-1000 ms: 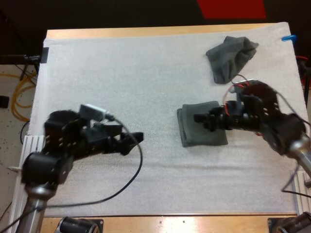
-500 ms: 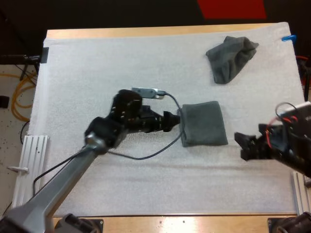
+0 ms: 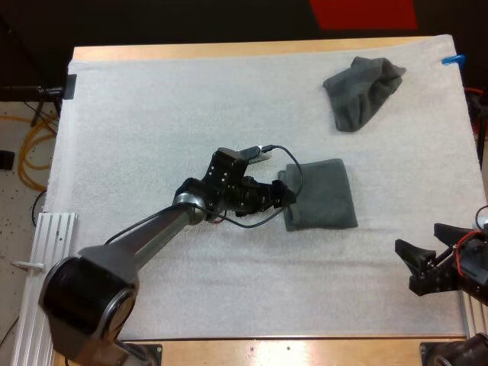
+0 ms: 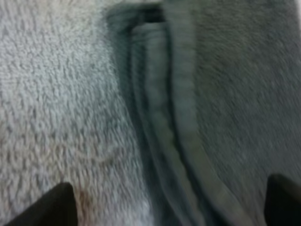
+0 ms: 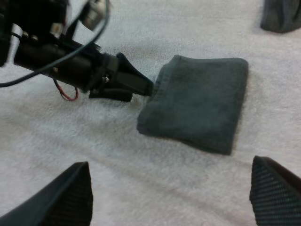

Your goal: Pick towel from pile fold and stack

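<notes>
- My left hand [image 3: 284,195] is stretched out over the middle of the white mat [image 3: 168,114], with its tip right at the left edge of the folded towel [image 3: 322,195].
- In my left wrist view its fingers [image 4: 56,207] stand wide apart. One is over bare mat and the other over the cloth, with the towel's layered edge running between them. This hand is spread, not pinched on anything.
- The folded towel lies flat as a tidy rectangle a little right of the mat's centre, its stacked folds facing my left hand.
- My right hand [image 3: 415,268] is raised high by the mat's near right corner, well apart from the folded towel. Its two fingers are spread, with nothing but mat between them.
- In my right wrist view, the tip of my left hand is at the middle of the folded towel's left edge.
- The crumpled towel [image 3: 362,91] lies in a heap at the mat's far right, well apart from the folded one.
- The mat covers the wooden tabletop [image 3: 252,50], which shows as a bare strip along the far side.
</notes>
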Tool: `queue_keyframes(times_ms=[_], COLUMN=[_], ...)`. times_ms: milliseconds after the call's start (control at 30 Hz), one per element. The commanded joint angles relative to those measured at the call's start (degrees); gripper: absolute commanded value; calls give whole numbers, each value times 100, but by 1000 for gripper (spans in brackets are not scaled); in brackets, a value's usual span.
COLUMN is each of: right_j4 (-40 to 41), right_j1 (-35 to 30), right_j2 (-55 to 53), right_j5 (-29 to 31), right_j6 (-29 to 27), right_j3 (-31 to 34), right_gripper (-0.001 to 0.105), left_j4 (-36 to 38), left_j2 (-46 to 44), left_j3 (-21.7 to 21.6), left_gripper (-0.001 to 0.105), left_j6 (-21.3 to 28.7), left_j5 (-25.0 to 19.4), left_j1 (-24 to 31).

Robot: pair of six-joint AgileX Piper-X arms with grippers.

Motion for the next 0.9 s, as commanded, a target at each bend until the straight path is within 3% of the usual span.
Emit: queue_keyframes(times_ms=[0,233,500,667,733,833,867], right_j4=[-4,-6,-6,-6,-6,-6,-6], right_j1=[7,7,7,7,7,7,7], right_j2=[-15,-15,-15,-15,-15,-15,-15], right_j5=[71,75,75,75,75,75,75], right_j6=[-19,-19,54,103,103,103,103], right_j3=[-8,-6,-6,-6,-6,-6,-6], right_gripper=[67,67,67,67,67,67,67], left_j4=[-187,-336,-247,-64,-57,-39,-40], left_j2=[65,271,471,555,554,554,554], left_j3=[-25,-215,-545,-704,-708,-708,-708], left_gripper=[78,78,77,76,71,54,44], left_j6=[-232,-610,-994,-999,-999,-976,-922], left_j5=[117,97,-458,-397,-381,-361,-320], left_j1=[-16,-160,-636,-681,-681,-681,-681])
